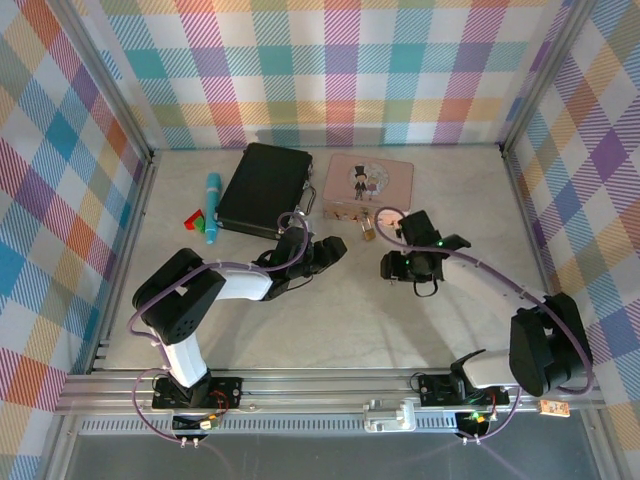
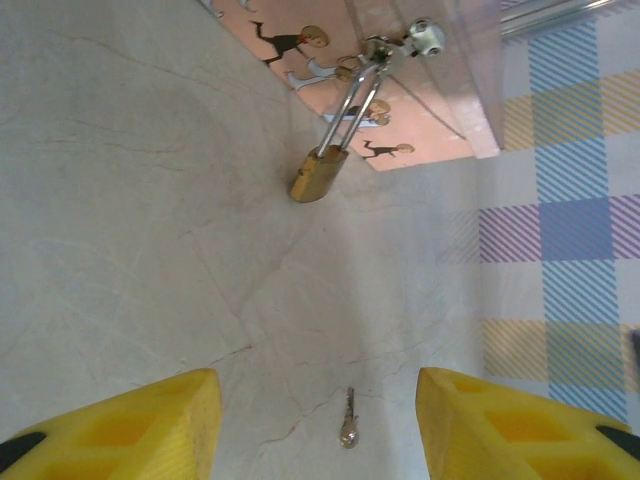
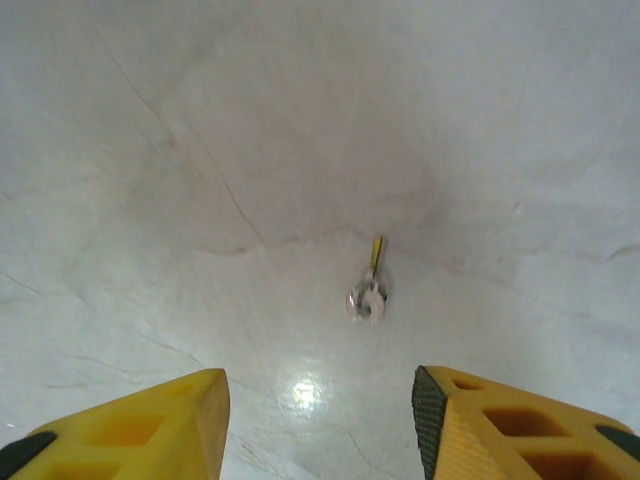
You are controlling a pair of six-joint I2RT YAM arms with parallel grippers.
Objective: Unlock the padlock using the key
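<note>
Since left tool (image 2: 315,400) and right tool (image 3: 318,385) both gape empty, centre the right one over the key (image 3: 369,292) before pinching.

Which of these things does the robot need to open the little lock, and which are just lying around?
For the job:
the padlock, hanging on the clasp of the pink tin
the key, lying on the table

Just lying about:
the black case
the teal pen
the red and green bits beside it
</note>
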